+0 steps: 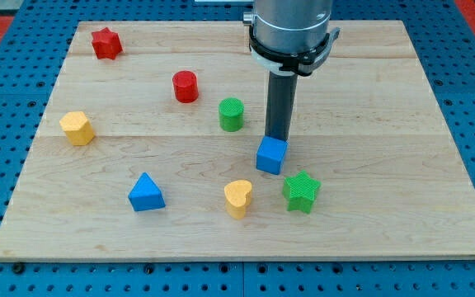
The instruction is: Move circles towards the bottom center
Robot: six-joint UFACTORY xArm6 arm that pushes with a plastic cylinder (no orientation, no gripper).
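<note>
A red circle block (185, 86) stands at the upper middle-left of the wooden board (386, 206). A green circle block (231, 114) stands a little to its lower right. My tip (277, 137) is to the right of the green circle, just behind the top edge of a blue cube (271, 155), touching or nearly touching it. The rod hangs from the arm's grey body at the view's top.
A red star (105, 43) lies at the top left, a yellow block (77, 127) at the left, a blue triangle (146, 193) at lower left, a yellow heart (238, 198) at lower middle, a green star (302, 191) beside it.
</note>
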